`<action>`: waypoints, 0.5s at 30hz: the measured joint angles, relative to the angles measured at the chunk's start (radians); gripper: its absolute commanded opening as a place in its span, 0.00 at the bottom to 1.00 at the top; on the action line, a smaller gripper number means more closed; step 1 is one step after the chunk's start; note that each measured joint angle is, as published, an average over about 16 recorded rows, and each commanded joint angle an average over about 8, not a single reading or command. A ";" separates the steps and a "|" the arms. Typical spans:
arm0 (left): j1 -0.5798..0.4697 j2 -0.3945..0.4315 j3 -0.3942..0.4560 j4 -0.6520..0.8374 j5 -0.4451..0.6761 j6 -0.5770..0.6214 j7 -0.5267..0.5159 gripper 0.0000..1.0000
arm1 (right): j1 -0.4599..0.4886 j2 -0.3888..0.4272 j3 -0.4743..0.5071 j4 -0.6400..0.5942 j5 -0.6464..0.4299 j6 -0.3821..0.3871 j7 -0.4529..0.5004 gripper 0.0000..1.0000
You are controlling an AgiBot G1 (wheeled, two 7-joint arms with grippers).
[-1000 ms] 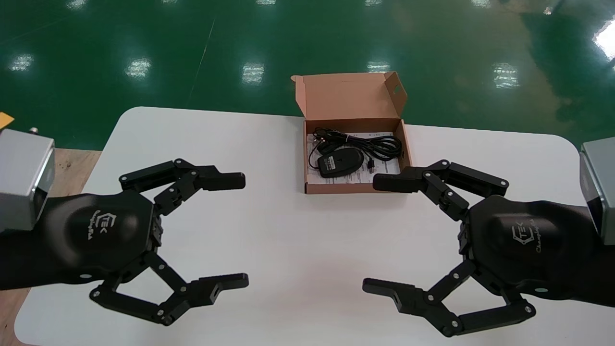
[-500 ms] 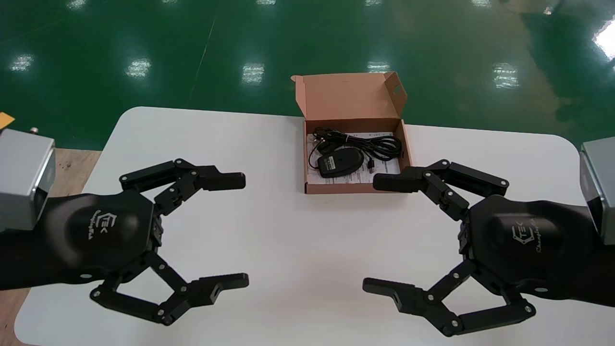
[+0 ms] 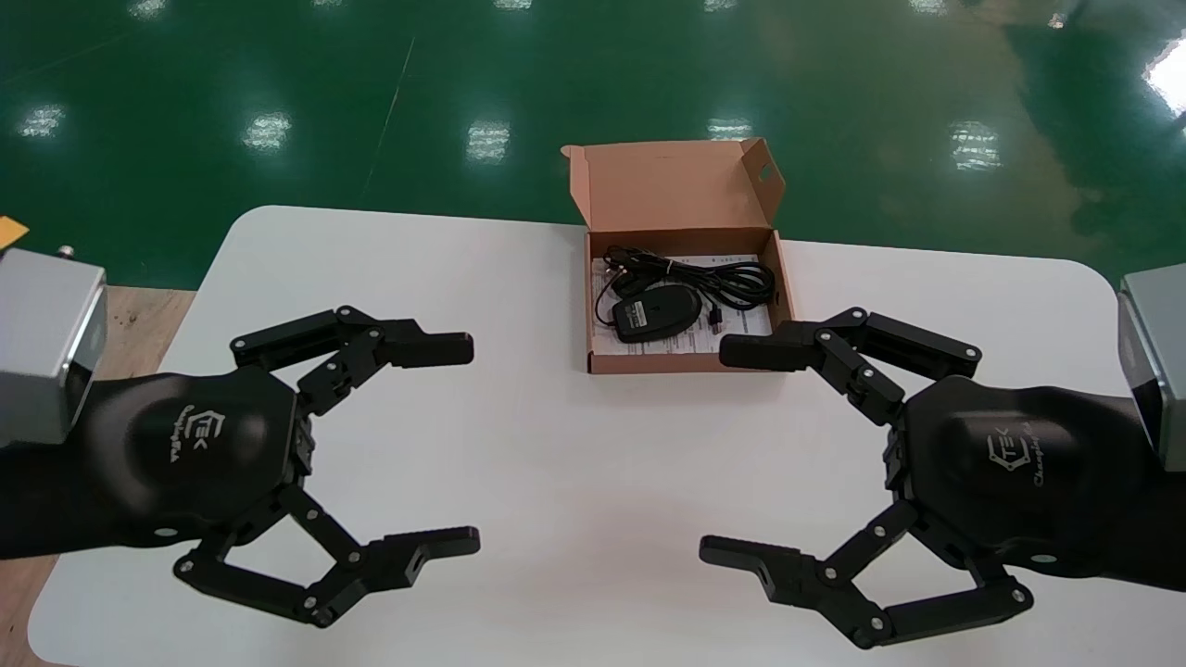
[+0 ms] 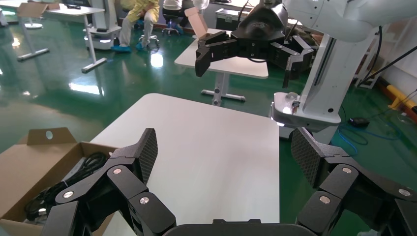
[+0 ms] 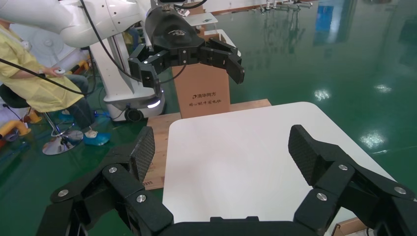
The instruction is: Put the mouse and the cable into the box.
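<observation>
A shallow brown cardboard box (image 3: pixel 686 363) sits at the far middle of the white table (image 3: pixel 556 445), its lid standing open behind it. Inside lie a black mouse (image 3: pixel 656 312) and a coiled black cable (image 3: pixel 723 276) on a printed sheet. The box (image 4: pixel 19 172) and cable (image 4: pixel 74 174) also show in the left wrist view. My left gripper (image 3: pixel 454 443) hovers open over the table's near left, empty. My right gripper (image 3: pixel 732 452) hovers open at the near right, its far finger (image 3: pixel 760 352) close to the box's front right corner. Each wrist view shows its own gripper (image 4: pixel 223 152) (image 5: pixel 221 150) wide open above bare table.
The table's rounded edges drop to a green floor. A wooden pallet (image 3: pixel 130 324) lies past the left edge. In the right wrist view a cardboard carton (image 5: pixel 204 91) stands beyond the table, and a seated person (image 5: pixel 34 83) is nearby.
</observation>
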 measured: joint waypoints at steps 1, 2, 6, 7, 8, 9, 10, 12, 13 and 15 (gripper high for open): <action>0.000 0.000 0.000 0.000 0.000 0.000 0.000 1.00 | 0.000 0.000 0.000 0.000 0.000 0.000 0.000 1.00; 0.000 0.000 0.000 0.000 0.000 0.000 0.000 1.00 | 0.000 0.000 0.000 0.000 0.000 0.000 0.000 1.00; 0.000 0.000 0.000 0.000 0.000 0.000 0.000 1.00 | 0.000 0.000 0.000 0.000 0.000 0.000 0.000 1.00; 0.000 0.000 0.000 0.000 0.000 0.000 0.000 1.00 | 0.000 0.000 0.000 0.000 0.000 0.000 0.000 1.00; 0.000 0.000 0.000 0.000 0.000 0.000 0.000 1.00 | 0.000 0.000 0.000 0.000 0.000 0.000 0.000 1.00; 0.000 0.000 0.000 0.000 0.000 0.000 0.000 1.00 | 0.000 0.000 0.000 0.000 0.000 0.000 0.000 1.00; 0.000 0.000 0.000 0.000 0.000 0.000 0.000 1.00 | 0.000 0.000 0.000 0.000 0.000 0.000 0.000 1.00; 0.000 0.000 0.000 0.000 0.000 0.000 0.000 1.00 | 0.000 0.000 0.000 0.000 0.000 0.000 0.000 1.00; 0.000 0.000 0.000 0.000 0.000 0.000 0.000 1.00 | 0.000 0.000 0.000 0.000 0.000 0.000 0.000 1.00; 0.000 0.000 0.000 0.000 0.000 0.000 0.000 1.00 | 0.000 0.000 0.000 0.000 0.000 0.000 0.000 1.00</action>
